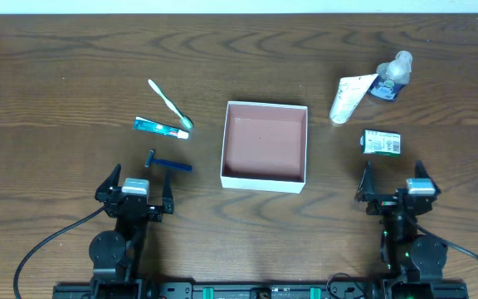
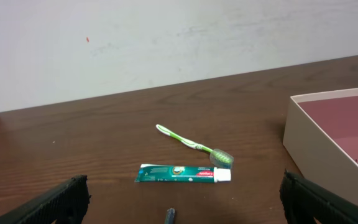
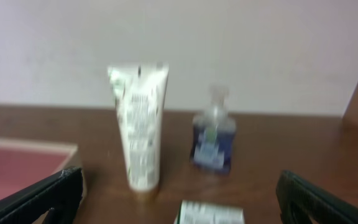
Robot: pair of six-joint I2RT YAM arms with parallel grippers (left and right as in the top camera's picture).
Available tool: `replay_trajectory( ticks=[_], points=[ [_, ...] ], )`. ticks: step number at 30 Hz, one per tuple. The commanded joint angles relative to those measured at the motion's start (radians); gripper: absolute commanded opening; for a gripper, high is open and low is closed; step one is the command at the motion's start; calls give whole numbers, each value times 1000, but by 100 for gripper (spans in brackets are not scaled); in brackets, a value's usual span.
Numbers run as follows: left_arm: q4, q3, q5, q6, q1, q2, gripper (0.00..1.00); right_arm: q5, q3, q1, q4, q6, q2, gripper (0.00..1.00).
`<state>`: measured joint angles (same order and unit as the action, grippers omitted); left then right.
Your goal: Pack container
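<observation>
A: While the dark wood table (image 1: 56, 83) fills the overhead view, what sits at its middle?

B: The container (image 1: 264, 145), square and lidless, with white walls and a pinkish-brown floor. I'll take it as the clock's centre, with 12 at the far edge.

A: And the arms?

B: The left gripper (image 1: 142, 176) is near 8 o'clock and the right gripper (image 1: 394, 170) is between 3 and 4. Both sit close to the near edge, and both have their jaws spread wide with nothing between them. In each wrist view the black fingers (image 2: 61, 202) (image 3: 42, 194) stand at the two lower corners, far apart.

A: What lies on the right side?

B: A white tube (image 1: 347, 98) stands at 2 o'clock, upright on its cap. Beyond it, also at 2, a clear bottle (image 1: 391, 76) with blue contents stands upright near the tube. I can't tell whether they touch. A small green-and-white carton (image 1: 381, 142) is at 3, just ahead of the right gripper.

A: And the left side?

B: A teal toothpaste (image 1: 162, 127) lies flat at 9. At 10 there's a green-and-white toothbrush (image 1: 170, 104), with its head just beside the toothpaste's cap. A blue razor (image 1: 168, 163) is a shade below 9, near the left gripper.
</observation>
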<state>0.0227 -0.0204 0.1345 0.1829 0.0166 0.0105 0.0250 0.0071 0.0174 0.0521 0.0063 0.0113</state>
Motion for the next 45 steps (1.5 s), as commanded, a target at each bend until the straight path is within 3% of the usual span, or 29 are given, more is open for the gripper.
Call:
replay_trajectory(
  ticks=[1, 5, 8, 12, 18, 22, 28, 31, 36, 45],
  points=[
    [36, 16, 14, -5, -5, -5, 98, 27, -2, 8, 45, 7, -6, 99],
    [36, 16, 14, -5, -5, -5, 98, -37, -2, 8, 183, 207, -6, 99],
    [36, 16, 14, -5, -5, -5, 98, -164, 20, 8, 243, 205, -3, 99],
    [36, 16, 14, -5, -5, -5, 98, -249, 150, 8, 175, 154, 95, 99],
    [36, 16, 14, -5, -5, -5, 98, -366, 606, 8, -105, 3, 519, 99],
    [36, 16, 14, -5, -5, -5, 98, -496, 1006, 8, -416, -80, 864, 99],
    [36, 16, 14, -5, -5, -5, 98, -562, 1374, 8, -754, -69, 1202, 99],
    [36, 16, 14, -5, -5, -5, 98, -498, 1410, -3, -773, -135, 1292, 96],
    [36, 16, 14, -5, -5, -5, 98, -322, 1410, -60, -768, -86, 1367, 94],
    [36, 16, 14, -5, -5, -5, 98, -349, 1410, -130, -721, -153, 1469, 96]
  ],
)
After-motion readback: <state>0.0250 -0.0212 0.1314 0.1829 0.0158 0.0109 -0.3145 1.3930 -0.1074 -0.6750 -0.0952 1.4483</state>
